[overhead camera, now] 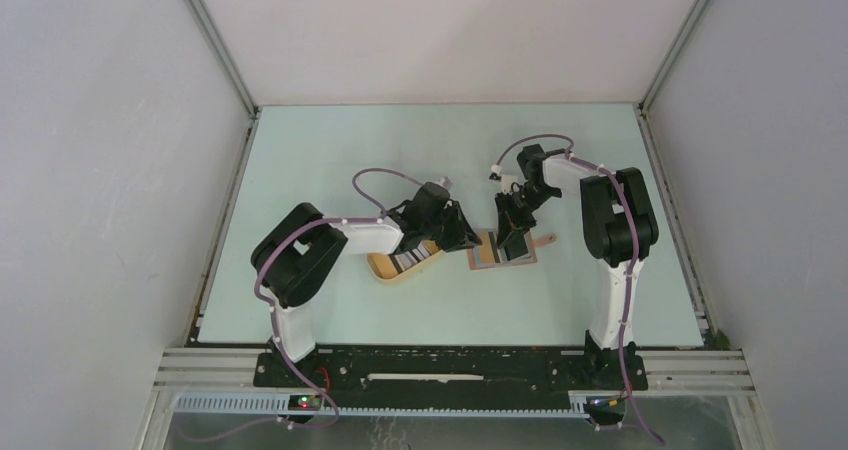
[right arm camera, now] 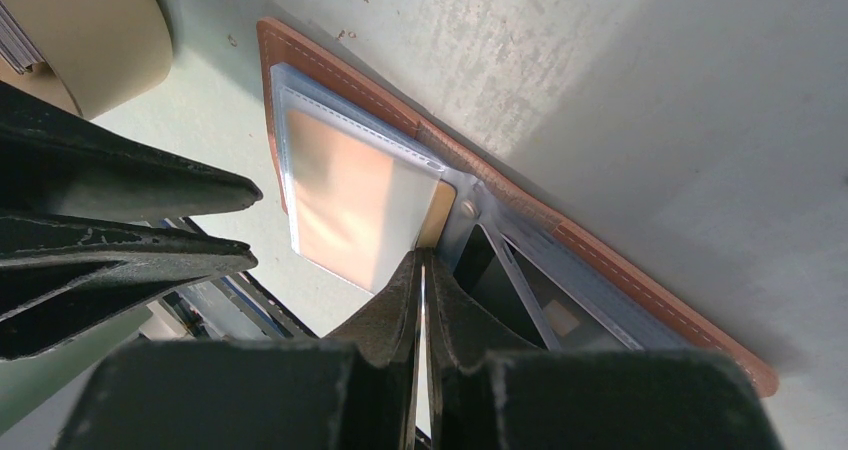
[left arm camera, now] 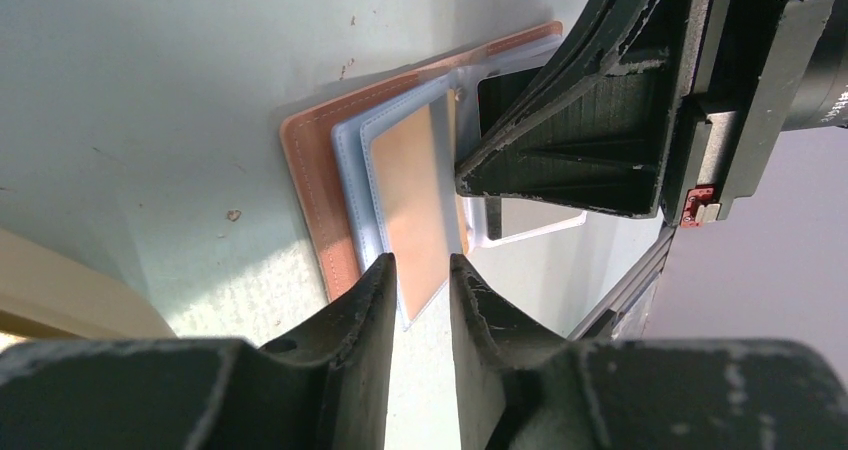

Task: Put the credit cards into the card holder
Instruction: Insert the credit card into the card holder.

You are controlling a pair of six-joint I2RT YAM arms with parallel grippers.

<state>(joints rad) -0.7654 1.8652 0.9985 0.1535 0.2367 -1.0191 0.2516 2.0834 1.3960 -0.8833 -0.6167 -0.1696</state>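
Green table (right arm camera: 620, 60), right gripper (right arm camera: 422, 260) pinching card holder (right arm camera: 340, 180) (wrist view clearest)

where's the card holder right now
In the top view the card holder lies open on the table, just right of the yellow tray; the left gripper is at its tray-side edge and the right gripper at its fold.

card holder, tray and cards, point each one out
card holder (right arm camera: 350, 195), right wrist view, on its clear inner sleeve
tray (overhead camera: 392, 271), top view, on its near rim
cards (overhead camera: 420, 257), top view, on the striped stack
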